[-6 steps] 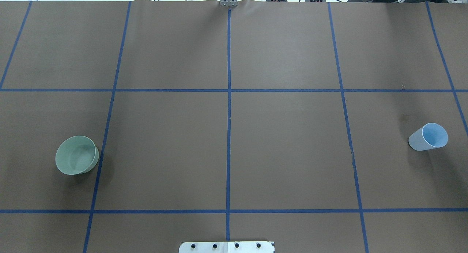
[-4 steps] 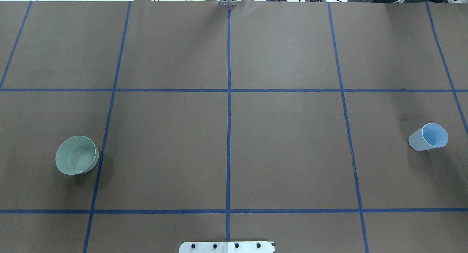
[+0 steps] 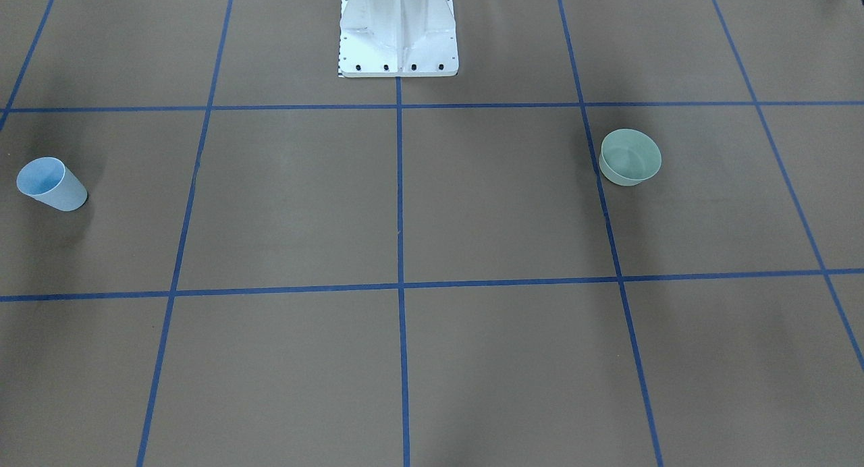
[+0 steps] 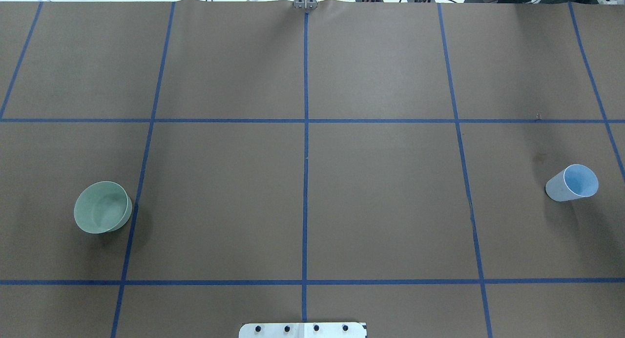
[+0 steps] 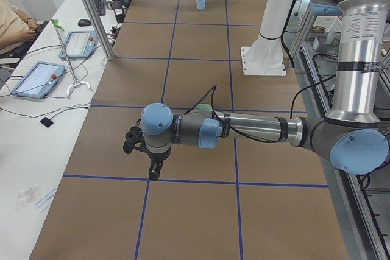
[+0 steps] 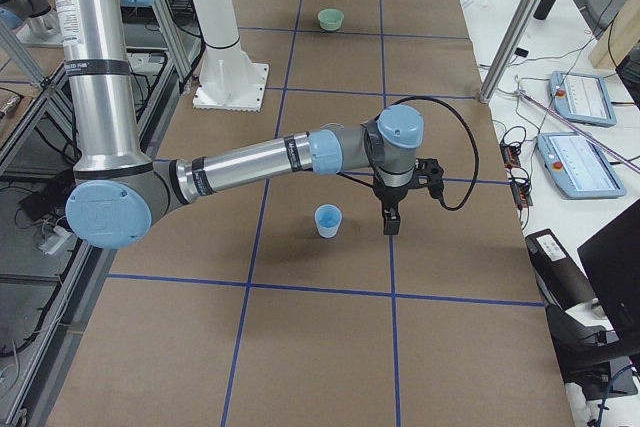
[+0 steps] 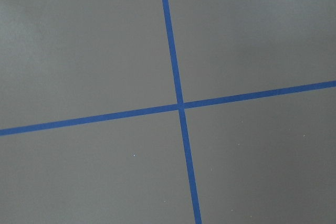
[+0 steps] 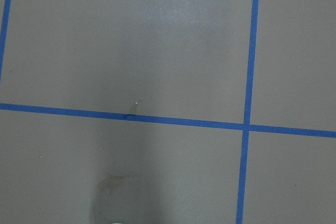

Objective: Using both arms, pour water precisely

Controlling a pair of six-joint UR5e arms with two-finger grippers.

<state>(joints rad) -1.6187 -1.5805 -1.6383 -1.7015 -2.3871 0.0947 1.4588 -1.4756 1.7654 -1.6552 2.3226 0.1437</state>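
A green bowl (image 4: 102,214) stands upright on the robot's left side (image 3: 630,156). A light blue cup (image 4: 572,182) stands upright on its right side (image 3: 50,183). I see no sure water; the bowl's inside shows only a faint sheen. The left arm (image 5: 256,129) stretches out over the table, its gripper (image 5: 152,172) pointing down, past the bowl. The right arm (image 6: 260,160) does the same, its gripper (image 6: 390,225) beside the blue cup (image 6: 328,220) and apart from it. Both grippers show only in the side views, so I cannot tell whether they are open or shut.
The table is covered in brown paper with a blue tape grid (image 4: 305,120). The white pedestal (image 3: 398,28) stands at the robot's edge. A faint stain (image 8: 113,179) and a tiny glint (image 8: 135,104) mark the paper. Tablets and cables lie on side tables (image 5: 36,77).
The shading inside the green bowl looks the same as before. The bowl and cup have not moved.
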